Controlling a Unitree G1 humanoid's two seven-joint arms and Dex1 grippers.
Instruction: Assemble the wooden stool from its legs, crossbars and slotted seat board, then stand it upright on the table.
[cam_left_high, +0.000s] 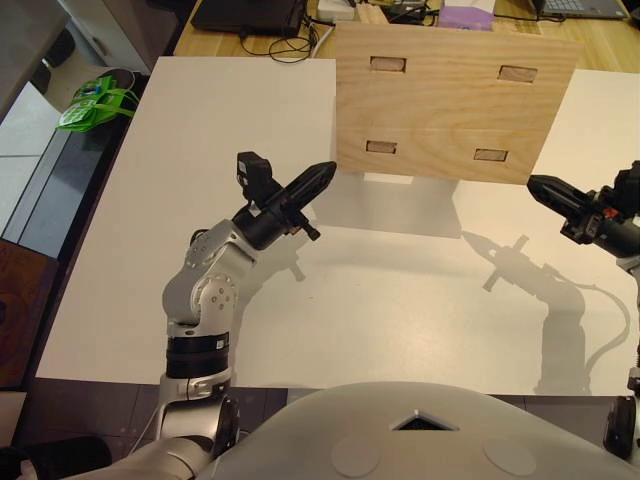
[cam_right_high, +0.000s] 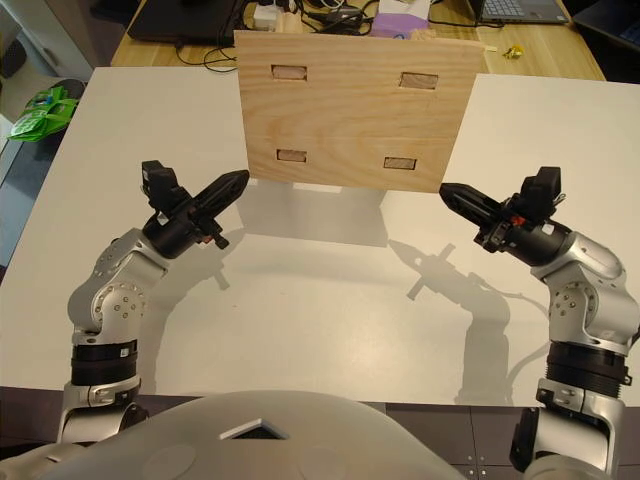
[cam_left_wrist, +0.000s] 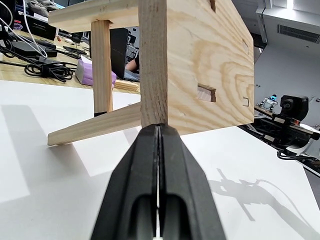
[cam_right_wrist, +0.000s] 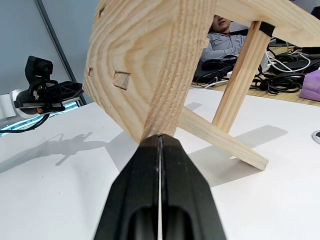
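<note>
Wooden stool (cam_right_high: 345, 110): stiff, probably light, smooth; best pinched by its side edges; left claw (cam_right_high: 240, 181) and right claw (cam_right_high: 447, 190) clenched, empty.

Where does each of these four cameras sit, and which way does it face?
Left eye: on the head, facing forward and down at the stool on the table; left arm, left claw and right claw show.
Right eye: beside it, same scene; right arm too.
Left wrist: looks along the shut left claw at the seat board's side edge; right arm beyond.
Right wrist: looks along the shut right claw at the stool; left arm beyond.
Shared: both wrist views see the stool, from opposite sides.
</note>
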